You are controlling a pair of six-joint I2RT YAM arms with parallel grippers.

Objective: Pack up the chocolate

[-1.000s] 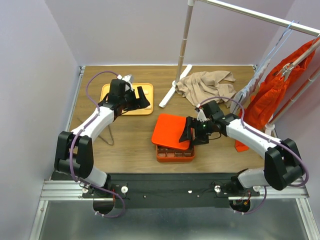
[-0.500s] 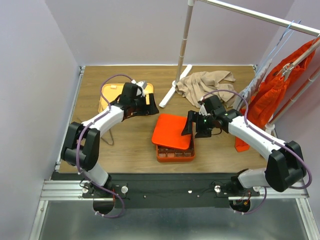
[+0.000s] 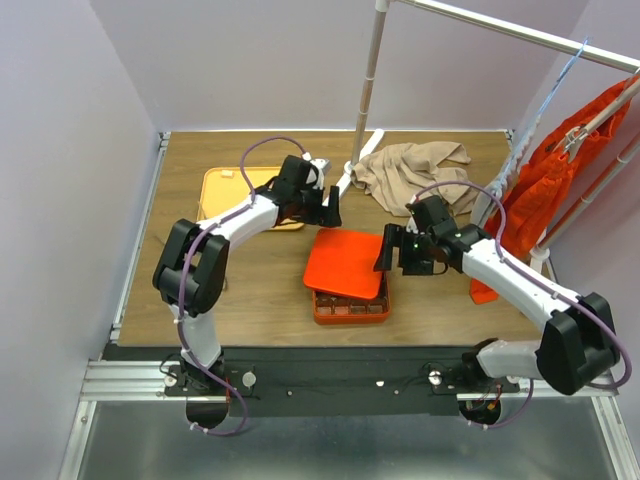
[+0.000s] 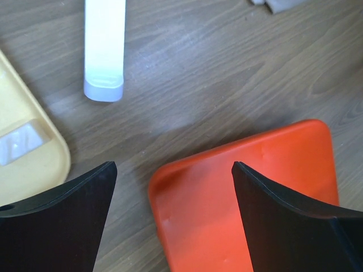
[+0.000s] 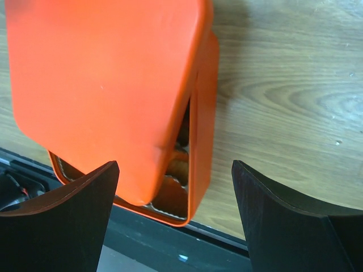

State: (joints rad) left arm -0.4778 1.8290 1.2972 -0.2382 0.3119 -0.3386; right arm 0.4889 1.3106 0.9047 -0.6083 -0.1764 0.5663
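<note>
The chocolate (image 3: pixel 350 308) is seen inside the box (image 3: pixel 318 311), mostly covered by a skewed lid (image 3: pixel 345 260). The left gripper (image 4: pixel 173 165) and right gripper (image 5: pixel 173 164) are spread wide, empty; the lid should be squared before being pressed.

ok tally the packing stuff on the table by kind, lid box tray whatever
lid: 1, orange, askew on the box
box: 1, orange, brown chocolate showing inside
tray: 1, yellow
total: 3
</note>
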